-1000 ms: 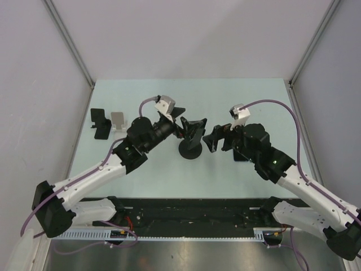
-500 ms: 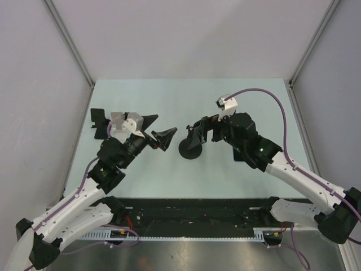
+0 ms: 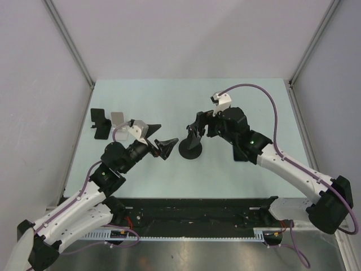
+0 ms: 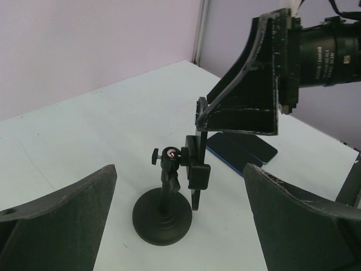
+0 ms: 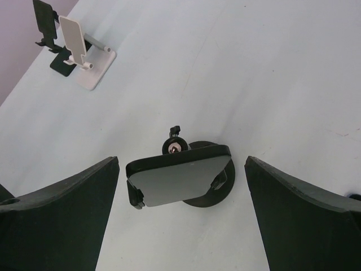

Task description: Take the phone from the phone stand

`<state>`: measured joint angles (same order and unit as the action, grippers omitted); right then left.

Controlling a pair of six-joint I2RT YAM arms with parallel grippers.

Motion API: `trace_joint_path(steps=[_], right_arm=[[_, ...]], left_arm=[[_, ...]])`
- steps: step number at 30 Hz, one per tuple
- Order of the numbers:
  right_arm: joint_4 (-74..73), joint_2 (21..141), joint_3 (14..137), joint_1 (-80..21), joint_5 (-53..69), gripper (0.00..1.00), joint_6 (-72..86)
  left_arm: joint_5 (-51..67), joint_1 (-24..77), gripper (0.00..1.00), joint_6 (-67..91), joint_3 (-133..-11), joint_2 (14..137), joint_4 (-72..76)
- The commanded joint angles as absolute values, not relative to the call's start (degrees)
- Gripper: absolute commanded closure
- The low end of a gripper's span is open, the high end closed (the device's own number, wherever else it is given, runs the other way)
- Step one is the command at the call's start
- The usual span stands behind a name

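The phone (image 5: 177, 176) sits clamped on the stand (image 4: 162, 223), mid desk (image 3: 254, 101). The right gripper (image 3: 193, 131) hangs at its 1 o'clock, the left gripper (image 3: 167, 134) at 9 o'clock, both wide open and empty. I'd square the right over the phone's edges, pinch firmly, and lift along the clamp without tipping the stand.
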<state>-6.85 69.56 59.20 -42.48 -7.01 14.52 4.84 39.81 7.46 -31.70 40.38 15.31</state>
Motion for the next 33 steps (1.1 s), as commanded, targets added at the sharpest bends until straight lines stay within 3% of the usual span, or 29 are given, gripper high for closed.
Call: trace_joint_path(steps=[1, 10, 28, 33], right_arm=[[-3.2, 71.5, 61.9, -41.7, -5.4, 0.0, 15.4], [-3.2, 75.4, 61.8, -41.5, -3.3, 0.01, 14.8], [7.4, 72.6, 52.7, -41.9, -2.9, 0.15, 14.1], [8.2, 71.1, 51.9, -42.2, -2.7, 0.28, 13.1]], left_arm=[[8.2, 39.6, 0.0, 6.6, -31.2, 39.9, 16.2], [11.2, 39.6, 0.0, 7.5, -31.6, 42.2, 15.7], [15.6, 40.0, 0.0, 7.5, -33.7, 49.2, 15.6], [15.4, 40.5, 0.02, 6.8, -34.6, 52.4, 15.6]])
